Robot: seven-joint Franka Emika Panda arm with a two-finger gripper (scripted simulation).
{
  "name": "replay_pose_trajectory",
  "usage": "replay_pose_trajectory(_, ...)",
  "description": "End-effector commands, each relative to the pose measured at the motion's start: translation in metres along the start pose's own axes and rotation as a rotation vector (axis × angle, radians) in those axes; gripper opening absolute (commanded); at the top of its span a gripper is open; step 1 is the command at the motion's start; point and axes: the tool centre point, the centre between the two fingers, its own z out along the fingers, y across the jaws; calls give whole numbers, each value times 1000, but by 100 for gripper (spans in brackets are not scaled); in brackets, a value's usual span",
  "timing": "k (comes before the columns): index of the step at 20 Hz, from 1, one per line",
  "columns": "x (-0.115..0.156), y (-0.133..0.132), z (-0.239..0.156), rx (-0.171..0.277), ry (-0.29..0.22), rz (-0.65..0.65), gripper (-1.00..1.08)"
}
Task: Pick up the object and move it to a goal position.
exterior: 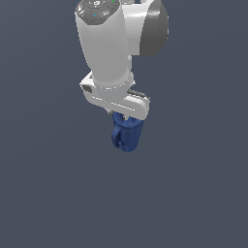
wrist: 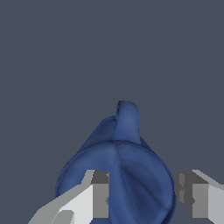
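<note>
The gripper (wrist: 142,197) is clenched across the rim wall of the dark blue mug (exterior: 127,134), which is beneath the wrist; whether it is lifted cannot be told, and carrying to the unseen goal remains.

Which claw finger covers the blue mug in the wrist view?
This finger, seen against the mug; the other finger stands outside its outline.

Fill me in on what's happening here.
A simulated Panda arm has its gripper closed on a dark blue mug. In the wrist view one finger sits inside the mug and the other outside its wall, so the grip is on the rim. The handle points away from the fingers. No goal marker is visible, and whether the mug is lifted cannot be told.
</note>
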Motion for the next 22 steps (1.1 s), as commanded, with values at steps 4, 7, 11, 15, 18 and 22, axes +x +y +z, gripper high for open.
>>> replay_pose_trajectory(4,26,-1,19,-9,-58,167,28)
replay_pose_trajectory(7,37,-1,29,-17,-84,243,28)
replay_pose_trajectory(11,47,-1,40,-28,-111,323,28)
replay_pose_trajectory(15,54,-1,48,-37,-129,377,28)
replay_pose_trajectory(18,57,-1,52,-41,-137,402,28)
replay_pose_trajectory(22,59,-1,54,-43,-141,414,28)
